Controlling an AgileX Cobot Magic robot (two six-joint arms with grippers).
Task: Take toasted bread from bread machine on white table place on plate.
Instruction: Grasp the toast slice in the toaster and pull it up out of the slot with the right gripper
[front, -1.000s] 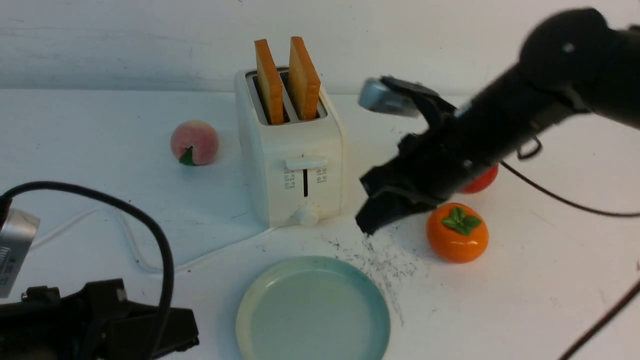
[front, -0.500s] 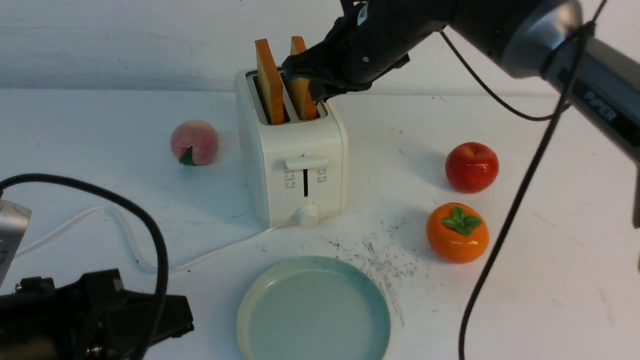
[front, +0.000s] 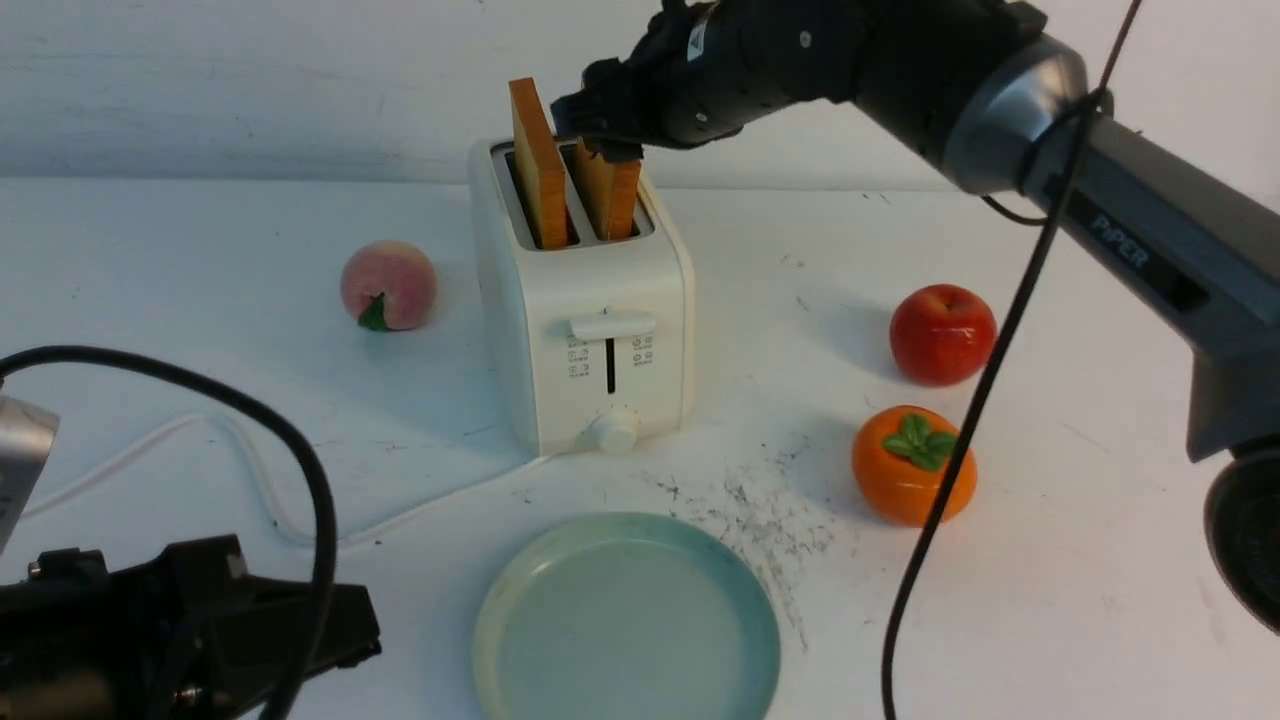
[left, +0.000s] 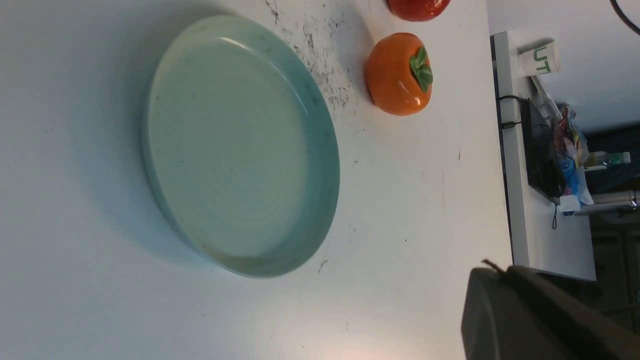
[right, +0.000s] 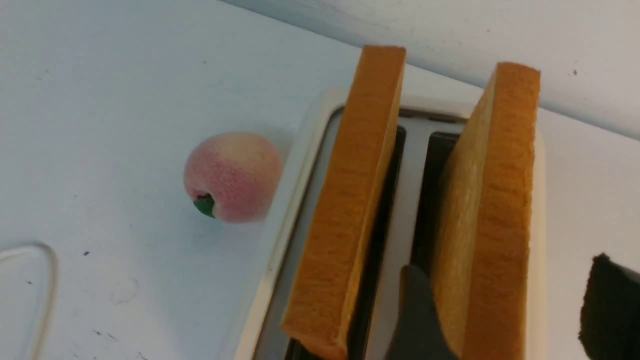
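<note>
The toasted bread (front: 540, 160) stands upright in the bread machine (front: 585, 330) on the counter (front: 1100, 560); right fingers (right: 417, 315), spread wide, straddle the right-hand slice (right: 487, 215) across its thickness, nearer than the left arm (front: 180, 640).

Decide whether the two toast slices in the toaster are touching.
Apart. The right wrist view shows the toaster's white strip between the left slice and right slice.
</note>
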